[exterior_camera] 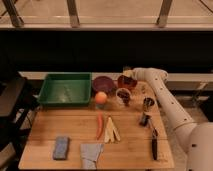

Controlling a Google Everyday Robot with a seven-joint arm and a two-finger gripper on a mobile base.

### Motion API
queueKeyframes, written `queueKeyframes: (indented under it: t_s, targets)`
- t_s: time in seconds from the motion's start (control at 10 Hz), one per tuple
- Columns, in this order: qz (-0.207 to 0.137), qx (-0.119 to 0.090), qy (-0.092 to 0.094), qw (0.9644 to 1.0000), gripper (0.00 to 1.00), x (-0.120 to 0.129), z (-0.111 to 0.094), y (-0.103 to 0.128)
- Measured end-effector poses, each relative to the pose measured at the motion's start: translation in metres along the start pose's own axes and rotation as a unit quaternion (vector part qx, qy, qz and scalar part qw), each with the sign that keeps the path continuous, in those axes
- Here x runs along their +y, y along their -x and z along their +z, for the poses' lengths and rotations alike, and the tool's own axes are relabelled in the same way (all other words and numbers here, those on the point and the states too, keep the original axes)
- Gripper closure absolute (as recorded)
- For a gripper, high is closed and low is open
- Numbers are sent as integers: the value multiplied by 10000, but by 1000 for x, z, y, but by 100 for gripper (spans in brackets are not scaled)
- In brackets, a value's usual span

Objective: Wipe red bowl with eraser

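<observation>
The red bowl sits at the back of the wooden table, right of the larger dark purple bowl and behind the pale-rimmed cup. My gripper is at the end of the white arm, which reaches in from the right. It hangs right at the bowl's back rim, down over the bowl. The eraser does not show as a separate thing. It lies nowhere on the table and may be hidden at the gripper.
A green tray stands at back left, with an orange fruit in front of the purple bowl. A carrot and pale sticks lie mid-table. A blue pad and grey cloth lie in front. A small dark cup and dark utensils lie at right.
</observation>
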Motion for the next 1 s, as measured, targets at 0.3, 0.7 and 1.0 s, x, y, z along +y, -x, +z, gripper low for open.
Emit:
queueKeyframes:
  t_s: [0.3,0.7,1.0]
  targets:
    - [34,113,-233,9997,81,-16,4,-10]
    - [-23,79,-372,9993,81,-28,13,0]
    - [-79,56,-126,9999,81,-10,25,6]
